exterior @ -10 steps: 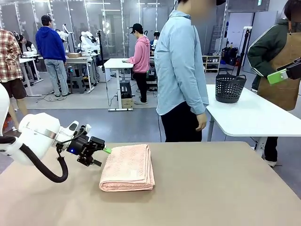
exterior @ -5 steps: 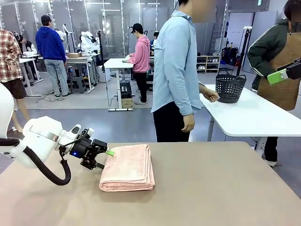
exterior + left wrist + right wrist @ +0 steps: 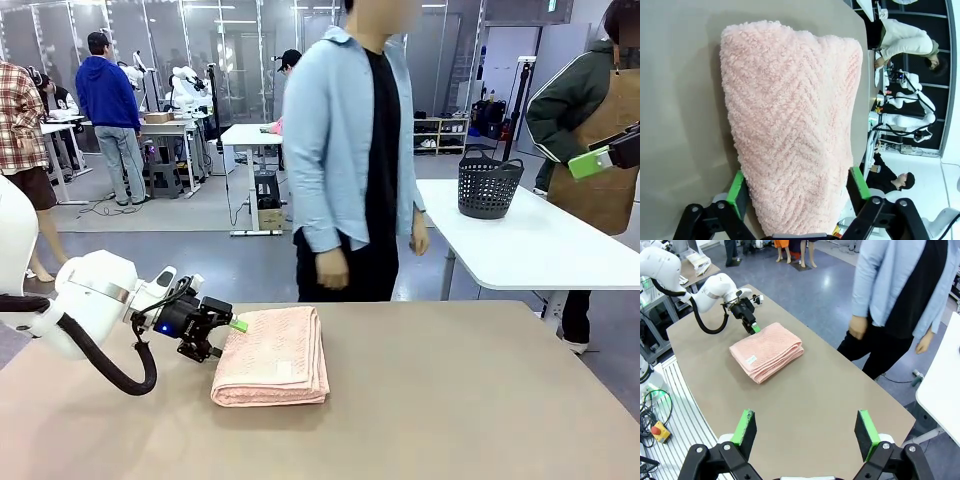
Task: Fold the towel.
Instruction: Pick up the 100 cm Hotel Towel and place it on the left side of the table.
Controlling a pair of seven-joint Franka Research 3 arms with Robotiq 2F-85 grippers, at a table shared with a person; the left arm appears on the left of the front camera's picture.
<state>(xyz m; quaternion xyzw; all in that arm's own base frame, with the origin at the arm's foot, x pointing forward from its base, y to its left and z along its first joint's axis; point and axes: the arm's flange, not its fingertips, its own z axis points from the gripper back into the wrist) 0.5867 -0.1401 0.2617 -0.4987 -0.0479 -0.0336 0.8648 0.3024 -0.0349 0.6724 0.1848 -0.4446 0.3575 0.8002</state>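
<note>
On the tabletop point(image 3: 480, 400): towel point(image 3: 272, 356), folded (herringbone side up), left of middle.
Left gripper point(image 3: 222, 335): pads straddling towel's left edge, touching it.
Right gripper point(image 3: 807, 429): wide, high above.

Left claw point(image 3: 228, 337) now nearer towel point(image 3: 272, 356), person now front-on

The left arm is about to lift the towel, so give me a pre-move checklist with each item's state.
1. Towel lies folded flat on the table: ok.
2. Left gripper has a pad on each side of the towel's near edge: ok.
3. Grip firm: cannot tell.
4. Right gripper is open, held high above the table, away from the towel: ok.
5. Person stands at the far edge, hands off the table: ok.
</note>
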